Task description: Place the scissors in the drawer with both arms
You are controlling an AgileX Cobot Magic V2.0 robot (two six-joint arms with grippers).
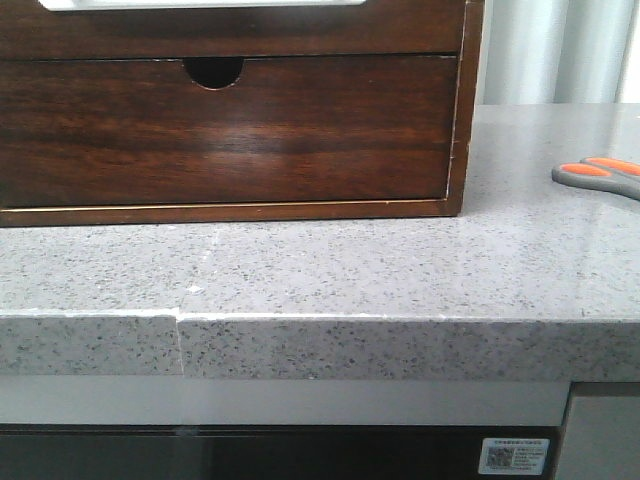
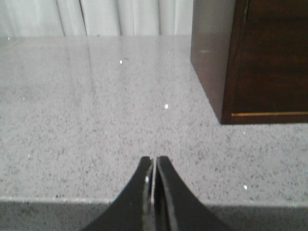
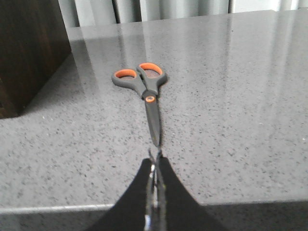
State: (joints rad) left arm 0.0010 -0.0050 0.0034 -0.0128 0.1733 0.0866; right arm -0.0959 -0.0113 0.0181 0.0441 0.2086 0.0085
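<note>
Stone fills most of what I can see from here, a grey speckled surface (image 1: pixel 330 270) with a wooden cabinet (image 1: pixel 230 110) standing on it. Starting on the left side, the left hand (image 2: pixel 155 163) hovers low near the front edge of the surface, its two dark fingers (image 2: pixel 139 187) pressed together with only a hairline slit between them and nothing held. Ahead of that hand and off to its right stands the corner of the cabinet, dark brown and glossy, with a thin gold line along its base. In the front view the cabinet shows a wide drawer front with a small semicircular notch (image 1: pixel 214 70) in its top edge; whether it is the wide shallow drawer the task calls for I cannot tell. Moving right, the right hand (image 3: pixel 155 161) is likewise closed and empty, fingertips meeting just above the surface. Directly ahead of it lie the scissors (image 3: pixel 147 98), flat on the stone, blades shut and pointing back at the hand, the blade tip just short of the fingertips; I cannot tell whether they touch. The grey handles with orange-lined loops lie at the far end, and the cabinet side stands well apart to the hand's left.
</note>
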